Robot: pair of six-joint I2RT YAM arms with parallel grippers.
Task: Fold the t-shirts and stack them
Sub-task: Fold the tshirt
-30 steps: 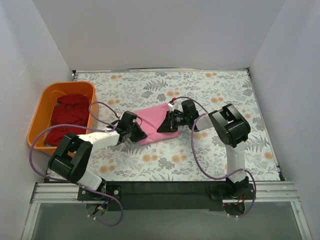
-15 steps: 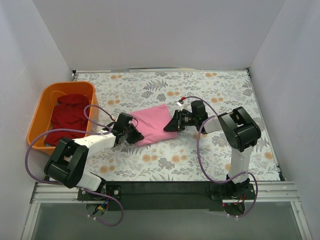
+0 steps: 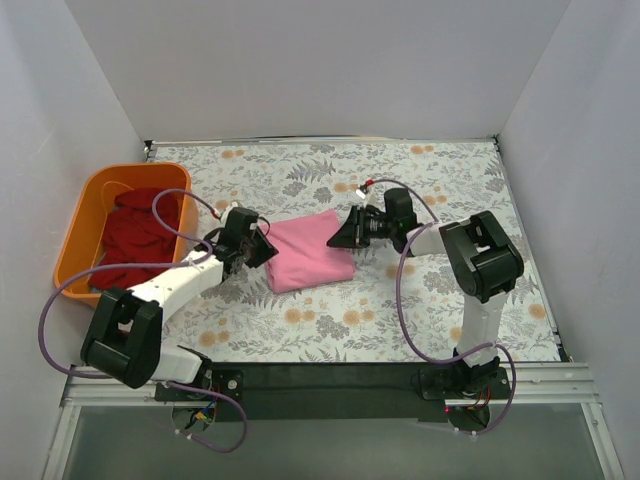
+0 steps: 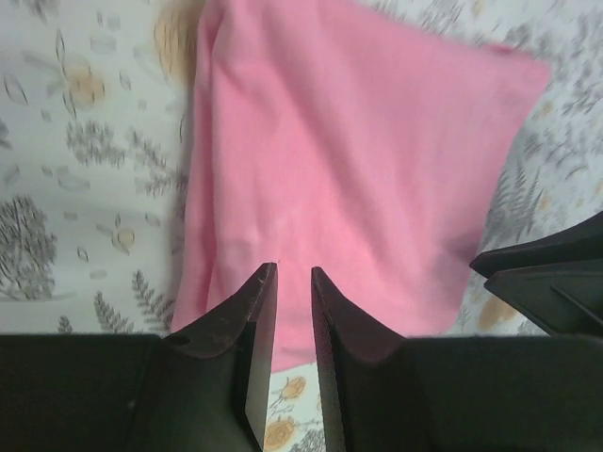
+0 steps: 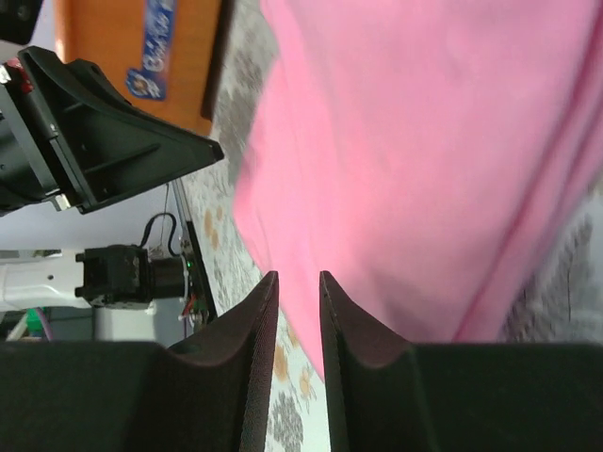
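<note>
The bright pink t-shirt (image 3: 308, 255) lies folded and flat on the floral table. It fills the left wrist view (image 4: 358, 160) and the right wrist view (image 5: 424, 160). My left gripper (image 3: 266, 252) is at its left edge and my right gripper (image 3: 336, 239) at its upper right corner. In the left wrist view my gripper (image 4: 294, 269) has its jaws a narrow gap apart with nothing between them, over the cloth, inside its edge. My right gripper (image 5: 299, 275) looks the same. Dark red t-shirts (image 3: 135, 235) lie in the orange basket (image 3: 82, 215).
The basket stands at the left wall and shows in the right wrist view (image 5: 141, 56). White walls close in the table (image 3: 420, 310) on three sides. Purple cables loop from both arms.
Both grippers have drawn up off the pink shirt, left to the left, right to the upper right. The shirt now lies flat with their fingertips still over it.
</note>
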